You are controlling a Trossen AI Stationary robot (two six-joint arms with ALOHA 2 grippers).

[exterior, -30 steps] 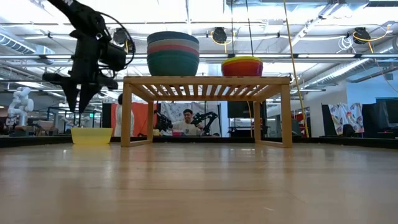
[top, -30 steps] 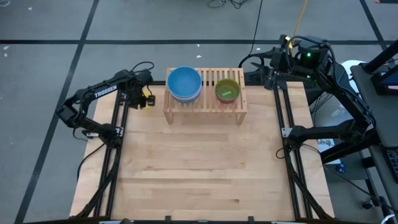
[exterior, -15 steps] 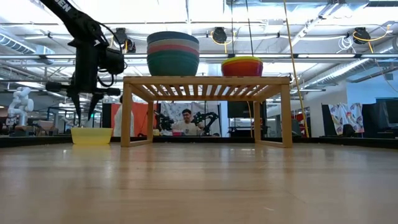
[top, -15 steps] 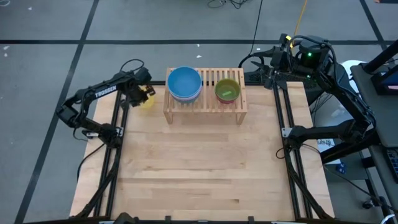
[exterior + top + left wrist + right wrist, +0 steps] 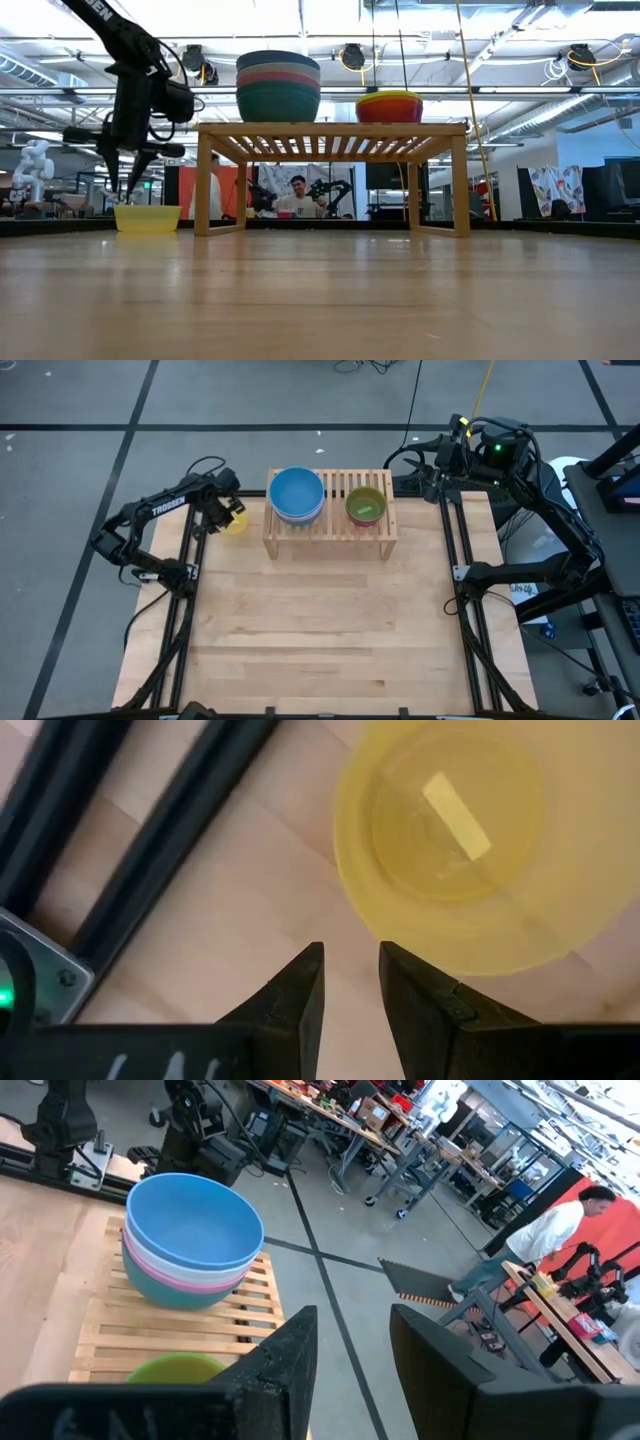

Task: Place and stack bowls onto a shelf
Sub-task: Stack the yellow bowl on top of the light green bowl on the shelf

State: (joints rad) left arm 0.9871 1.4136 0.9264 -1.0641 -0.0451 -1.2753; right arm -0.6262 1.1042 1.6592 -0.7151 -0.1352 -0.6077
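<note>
Jaws on our left gripper (image 5: 350, 975) stand slightly apart, empty, above the yellow bowl (image 5: 470, 840), which sits mouth-up on the bench (image 5: 320, 630) beside the shelf (image 5: 330, 525). Only the low view shows the blue stack (image 5: 278, 85) layered. Our right gripper (image 5: 350, 1345) waits behind the shelf, jaws parted, empty.

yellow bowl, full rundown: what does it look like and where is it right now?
The yellow bowl is small, round, plain and looks like translucent plastic, with a flat circular base showing through. It sits upright, mouth up and empty, on the wooden table at the far left, beside the shelf's left leg and apart from it, not on the shelf. The left gripper hangs just above its rim, jaws slightly parted, not touching it. Nothing else touches the bowl.
</note>
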